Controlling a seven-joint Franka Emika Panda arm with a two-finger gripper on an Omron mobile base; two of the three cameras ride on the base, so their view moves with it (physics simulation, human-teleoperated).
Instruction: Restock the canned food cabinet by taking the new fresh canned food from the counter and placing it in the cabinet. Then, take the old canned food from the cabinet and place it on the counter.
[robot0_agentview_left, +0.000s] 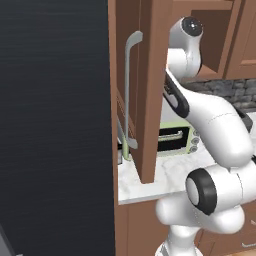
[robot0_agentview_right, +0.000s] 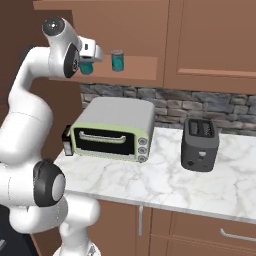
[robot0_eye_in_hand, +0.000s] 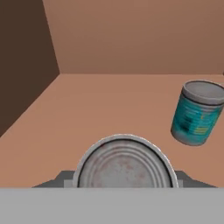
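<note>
My gripper (robot0_agentview_right: 88, 66) reaches into the open reddish-brown cabinet (robot0_agentview_right: 140, 70) and is shut on a teal can (robot0_agentview_right: 89, 70), at or just above the shelf. In the hand view that can's round grey lid (robot0_eye_in_hand: 124, 164) sits between my fingertips, which barely show at its sides. A second teal can (robot0_eye_in_hand: 197, 113) stands on the shelf ahead and to the right; it is also seen as the can (robot0_agentview_right: 117, 60) just right of my hand. The cabinet door (robot0_agentview_left: 150, 90) hangs open with its long grey bar handle (robot0_agentview_left: 129, 90). The white marble counter (robot0_agentview_right: 200, 185) lies below.
A pale green toaster oven (robot0_agentview_right: 112, 130) sits on the counter directly under the shelf. A dark toaster (robot0_agentview_right: 200, 145) stands to its right. A tall black appliance (robot0_agentview_left: 55, 125) fills the left side. The cabinet's left wall (robot0_eye_in_hand: 22, 65) is close to my hand.
</note>
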